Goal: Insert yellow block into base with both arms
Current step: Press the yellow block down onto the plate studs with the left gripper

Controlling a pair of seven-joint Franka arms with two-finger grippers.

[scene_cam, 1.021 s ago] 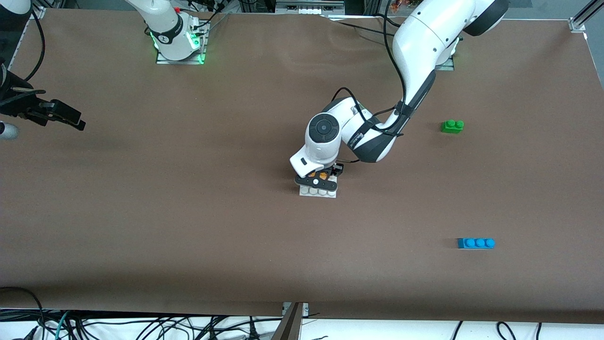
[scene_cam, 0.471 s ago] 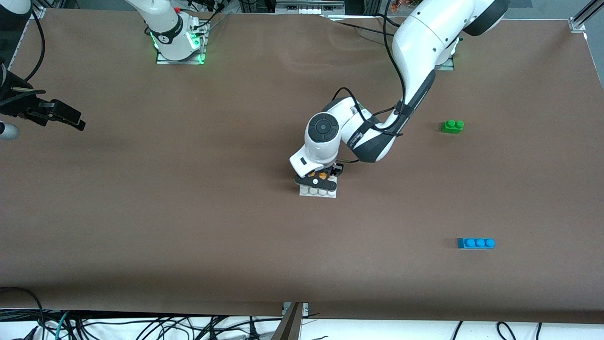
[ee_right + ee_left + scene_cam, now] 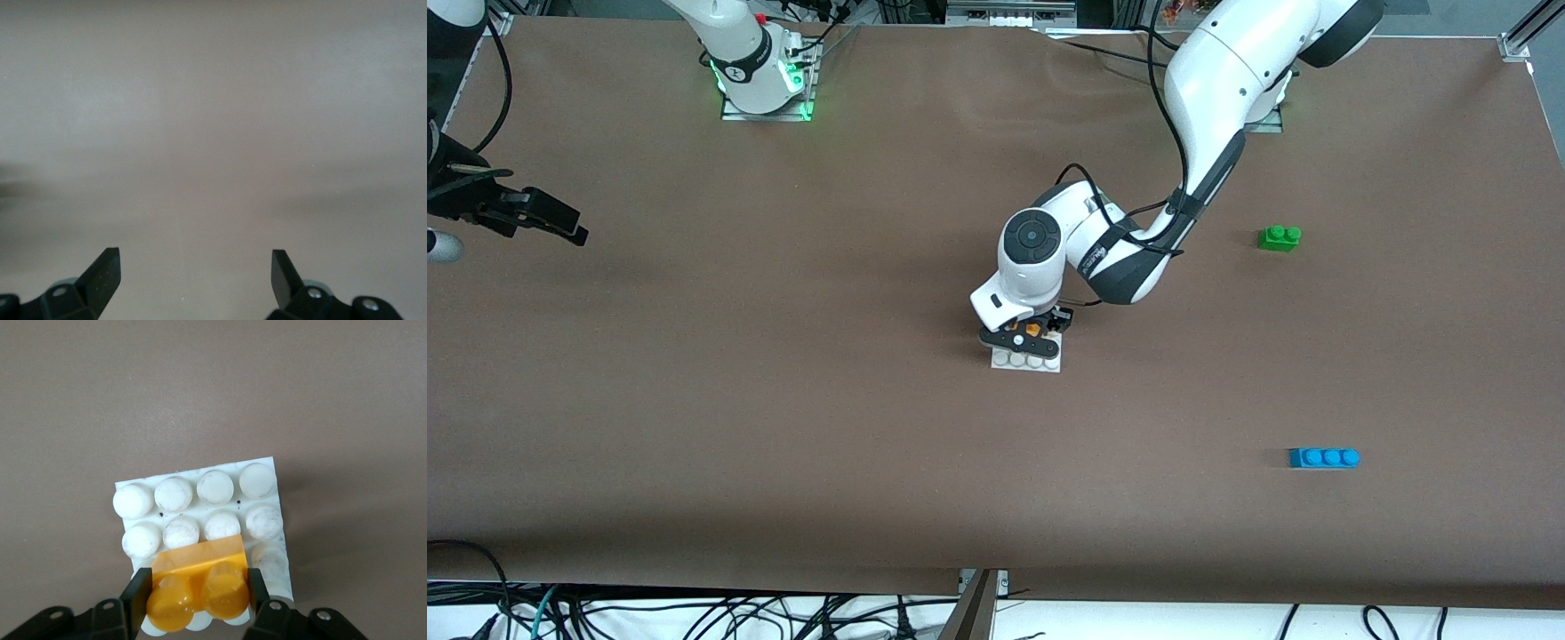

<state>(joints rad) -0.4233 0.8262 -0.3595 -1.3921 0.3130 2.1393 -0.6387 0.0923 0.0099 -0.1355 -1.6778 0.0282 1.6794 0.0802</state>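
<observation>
1. The tabletop (image 3: 783,427) carries the base (image 3: 1028,361) near its middle.
2. My right gripper (image 3: 560,224) waits, fingers spread, over the right arm's end.
3. My left gripper (image 3: 195,603) clamps the yellow block (image 3: 199,581) over the base's studs.
4. The blue brick (image 3: 1323,458) and green brick (image 3: 1279,237) lie toward the left arm's end.

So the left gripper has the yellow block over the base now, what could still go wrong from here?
1. The yellow block, held by the left gripper, sits at one edge of the base; pressing there might tip the plate.
2. Nothing steadies the base: the right gripper waits open at the right arm's end of the table, so the base may slide.
3. If the block is skewed against the studs, it may jam.
</observation>
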